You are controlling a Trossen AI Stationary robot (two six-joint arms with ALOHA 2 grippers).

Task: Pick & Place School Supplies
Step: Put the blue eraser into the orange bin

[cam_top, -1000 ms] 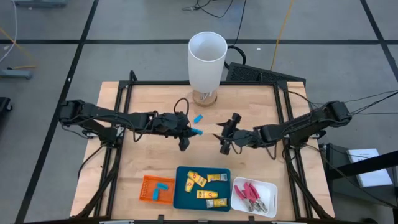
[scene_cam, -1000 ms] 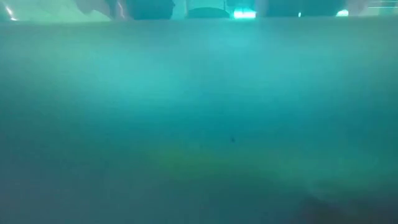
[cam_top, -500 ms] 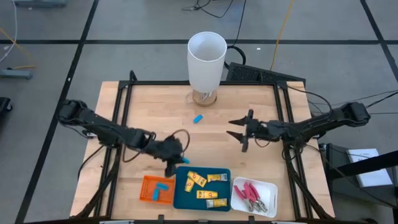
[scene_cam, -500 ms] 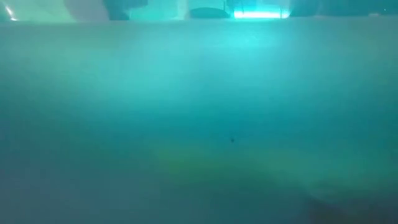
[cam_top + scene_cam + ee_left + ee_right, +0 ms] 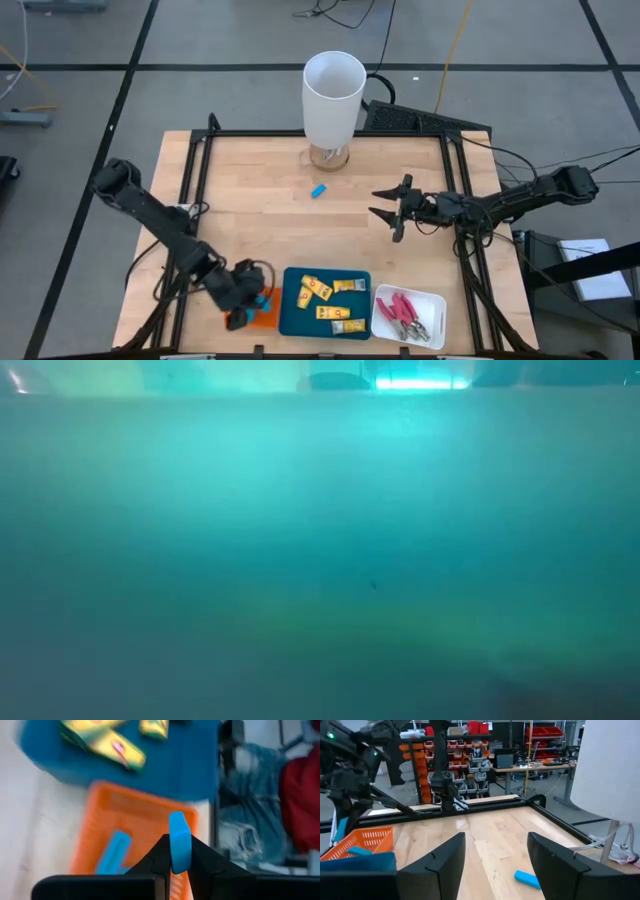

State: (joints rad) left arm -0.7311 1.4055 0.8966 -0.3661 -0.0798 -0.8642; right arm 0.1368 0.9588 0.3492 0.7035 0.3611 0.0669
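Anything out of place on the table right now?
One light-blue block lies loose on the bare wood near the tall white cylinder, apart from the trays. The left gripper holds another blue block over the orange tray. The low view shows only a teal blur, as if blocked.

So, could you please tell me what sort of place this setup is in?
Probably a workshop or robotics lab: shelving stacked with red and orange storage bins and a workbench carrying a dark monitor stand behind the black-framed wooden table.
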